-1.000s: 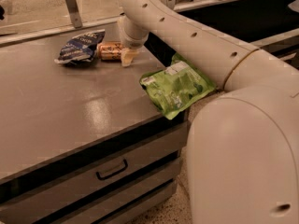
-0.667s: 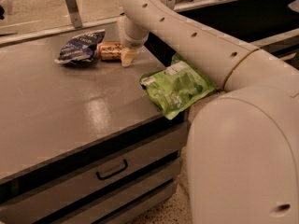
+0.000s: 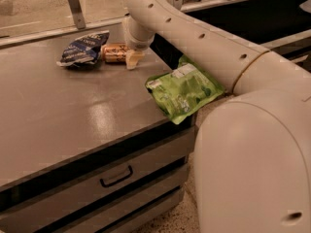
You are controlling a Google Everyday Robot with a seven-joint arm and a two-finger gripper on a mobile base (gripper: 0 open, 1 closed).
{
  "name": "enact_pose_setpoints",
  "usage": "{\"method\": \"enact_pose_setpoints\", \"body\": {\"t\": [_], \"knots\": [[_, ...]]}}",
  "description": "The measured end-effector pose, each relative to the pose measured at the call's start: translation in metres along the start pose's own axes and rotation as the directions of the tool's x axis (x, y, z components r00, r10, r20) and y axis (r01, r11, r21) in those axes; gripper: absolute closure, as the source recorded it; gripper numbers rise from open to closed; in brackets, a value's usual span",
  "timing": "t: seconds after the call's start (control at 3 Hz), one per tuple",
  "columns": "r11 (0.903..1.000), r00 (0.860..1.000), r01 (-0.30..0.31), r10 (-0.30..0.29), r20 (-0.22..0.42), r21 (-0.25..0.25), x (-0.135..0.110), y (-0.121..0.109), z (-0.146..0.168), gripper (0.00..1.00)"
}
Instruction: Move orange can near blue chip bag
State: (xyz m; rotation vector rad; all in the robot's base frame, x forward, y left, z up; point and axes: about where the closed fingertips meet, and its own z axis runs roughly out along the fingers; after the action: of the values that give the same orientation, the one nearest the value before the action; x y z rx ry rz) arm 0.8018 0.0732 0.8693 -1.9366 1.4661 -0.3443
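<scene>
The orange can [image 3: 114, 52] is seen lying on its side at the far part of the grey counter [image 3: 63, 115], its left end touching or just beside the right edge of the blue chip bag [image 3: 82, 49], which lies flat there. The can's right end is covered by the gripper [image 3: 132, 58], which is held a little above the counter at that end of the can. Whether the can is grasped or let go cannot be told, since the contact is hidden behind the wrist and the pale tip below it. The lettering on the can cannot be read. The gripper is carried by a pale arm [image 3: 204, 38] that reaches in from the right and crosses over the counter's far right corner. A bright green bag [image 3: 183, 90] is laid at the counter's right edge, well apart from the can, with its right part hanging past the edge and its far corner tucked under the arm. The right foreground is filled by the robot's rounded body [image 3: 252, 169], cut off by the frame. Beneath the counter, a drawer with a dark handle [image 3: 116, 176] is visible. A metal post [image 3: 74, 6] stands beyond the blue bag, cut off at the top.
</scene>
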Motion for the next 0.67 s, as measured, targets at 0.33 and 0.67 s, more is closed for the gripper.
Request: {"method": "enact_pose_setpoints", "body": {"t": [0.33,0.67], "knots": [[1.0,1.0,0.0,0.0,0.0,0.0,0.0,0.0,0.0,0.0],[1.0,1.0,0.0,0.0,0.0,0.0,-0.0001,-0.0001,-0.0002,0.0]]}}
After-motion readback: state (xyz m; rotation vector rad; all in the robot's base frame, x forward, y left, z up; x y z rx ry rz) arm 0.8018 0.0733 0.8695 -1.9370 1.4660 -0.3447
